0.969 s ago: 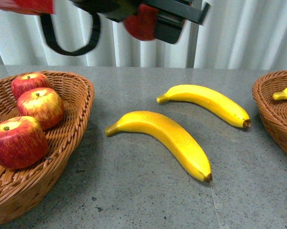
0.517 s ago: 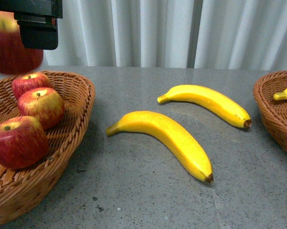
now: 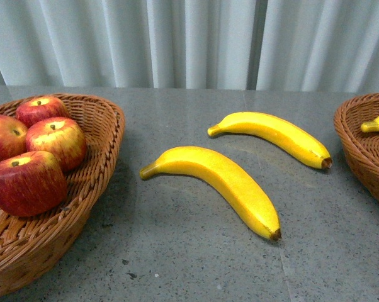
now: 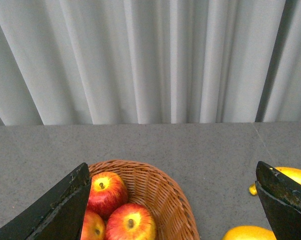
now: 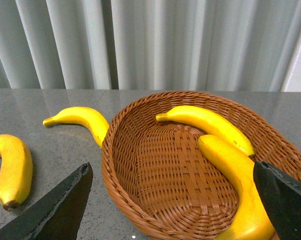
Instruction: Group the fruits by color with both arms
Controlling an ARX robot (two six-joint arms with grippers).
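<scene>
Left claw (image 4: 171, 172) and right claw (image 5: 170, 170) are being held wide open, empty. Near banana (image 3: 221, 181), probably slippery, is being judged best gripped mid-body.

Closed off at the rear by a pale grey-white curtain (image 3: 196, 44), hung in vertical pleats across the full width in all three views. Broken right of centre by one darker fold (image 3: 260, 44). Furnished with a grey speckled tabletop (image 3: 177, 264), stone-like, faintly glossy, meeting the curtain along a straight back edge. Marked by a few small dark specks (image 3: 128, 274) toward the near edge and crossed by a thin seam (image 4: 263, 145). Lit evenly from above; soft, short shadows only.
</scene>
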